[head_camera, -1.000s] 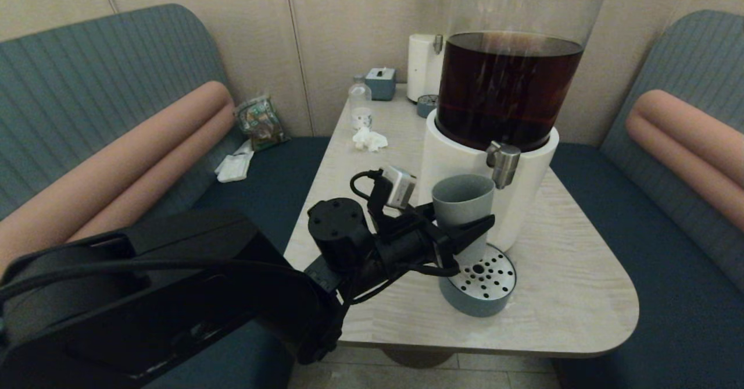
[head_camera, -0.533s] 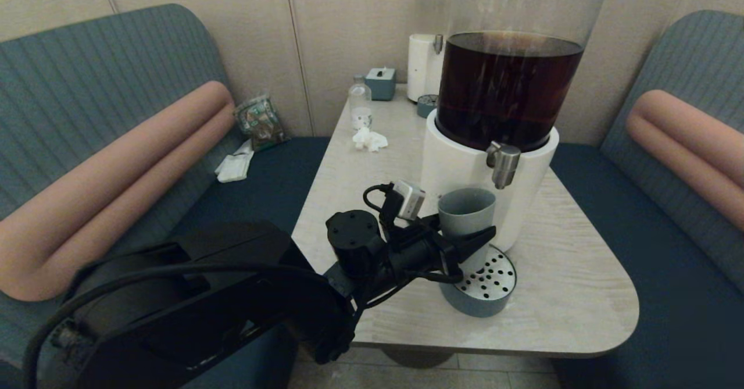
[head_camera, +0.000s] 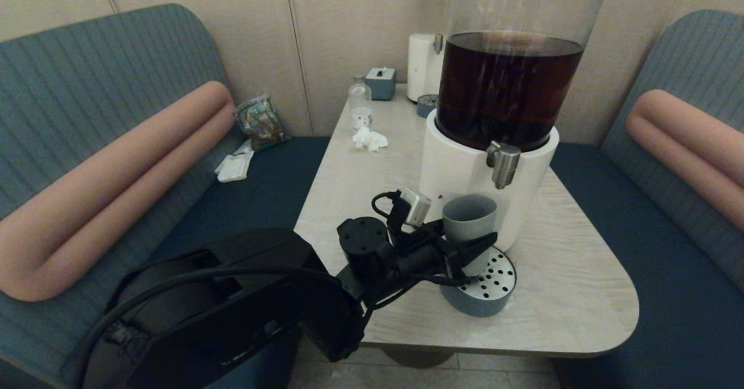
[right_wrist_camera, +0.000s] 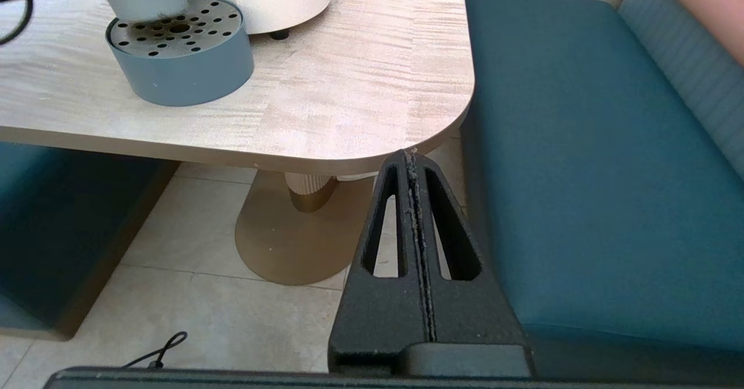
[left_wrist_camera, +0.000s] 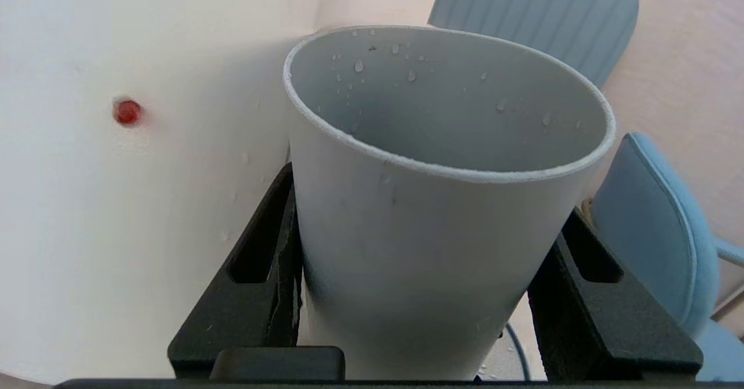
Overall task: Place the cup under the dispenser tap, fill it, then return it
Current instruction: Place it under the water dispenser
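Note:
The grey-blue cup (head_camera: 468, 219) stands upright between the fingers of my left gripper (head_camera: 467, 245), which is shut on its lower sides. It sits low over the perforated top of the drip tray (head_camera: 487, 297), against the dispenser's white base (head_camera: 459, 168). The steel dispenser tap (head_camera: 503, 164) hangs above, a little right of the cup's rim. In the left wrist view the cup (left_wrist_camera: 418, 243) fills the space inside my left gripper (left_wrist_camera: 429, 194); only droplets show inside it. My right gripper (right_wrist_camera: 411, 157) is shut and empty, parked below the table's near right corner.
On the table's far end stand a smaller pale dispenser (head_camera: 423, 66), a clear bottle (head_camera: 360, 99), a tissue box (head_camera: 381, 82) and a crumpled tissue (head_camera: 369, 139). Teal benches (head_camera: 668, 249) flank the table (head_camera: 569, 296). The right wrist view shows the table's pedestal foot (right_wrist_camera: 279, 243).
My left gripper has carried the cup down and slightly right, from above the tray to just over its perforated top, closer under the tap. The right arm has not moved.

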Controlling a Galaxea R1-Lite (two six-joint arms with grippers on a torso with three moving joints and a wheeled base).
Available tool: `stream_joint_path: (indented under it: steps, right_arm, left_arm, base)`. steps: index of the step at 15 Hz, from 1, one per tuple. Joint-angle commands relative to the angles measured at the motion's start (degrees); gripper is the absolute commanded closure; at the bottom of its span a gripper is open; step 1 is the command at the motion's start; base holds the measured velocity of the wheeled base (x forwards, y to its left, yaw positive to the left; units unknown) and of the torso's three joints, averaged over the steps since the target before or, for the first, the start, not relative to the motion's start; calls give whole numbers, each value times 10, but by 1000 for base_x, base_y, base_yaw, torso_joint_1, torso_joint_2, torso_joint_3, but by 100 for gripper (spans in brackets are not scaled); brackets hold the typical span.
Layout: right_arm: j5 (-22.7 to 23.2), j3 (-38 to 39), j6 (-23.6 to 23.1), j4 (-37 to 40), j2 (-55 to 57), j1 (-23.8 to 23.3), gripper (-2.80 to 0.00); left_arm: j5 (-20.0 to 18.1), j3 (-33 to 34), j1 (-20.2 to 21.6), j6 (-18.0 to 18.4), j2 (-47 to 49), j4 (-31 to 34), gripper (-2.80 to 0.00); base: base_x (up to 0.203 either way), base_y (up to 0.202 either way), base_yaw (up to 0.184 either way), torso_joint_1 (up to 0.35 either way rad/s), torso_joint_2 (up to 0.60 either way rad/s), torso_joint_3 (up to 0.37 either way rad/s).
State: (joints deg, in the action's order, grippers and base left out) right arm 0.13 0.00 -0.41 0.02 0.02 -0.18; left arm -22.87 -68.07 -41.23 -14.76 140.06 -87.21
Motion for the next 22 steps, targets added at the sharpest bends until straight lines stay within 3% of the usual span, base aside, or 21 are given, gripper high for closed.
stream_joint_path:
  steps: [1, 14, 15, 22]
  right_arm:
    - [0, 0, 0, 0, 0, 0, 0]
    - [0, 0, 0, 0, 0, 0, 0]
    - [0, 0, 0, 0, 0, 0, 0]
    - [0, 0, 0, 0, 0, 0, 0]
  left_arm:
    - [-2, -12, 0, 0, 24, -5, 0]
    - [-2, -40, 0, 3, 51, -5, 0]
    - [-2, -40, -1, 3, 52, -5, -280]
    - [0, -44, -7, 4, 50, -5, -280]
  base:
    - [0, 0, 0, 0, 0, 0]
    - [0, 0, 0, 0, 0, 0]
    - [0, 0, 0, 0, 0, 0]
    - [0, 0, 0, 0, 0, 0]
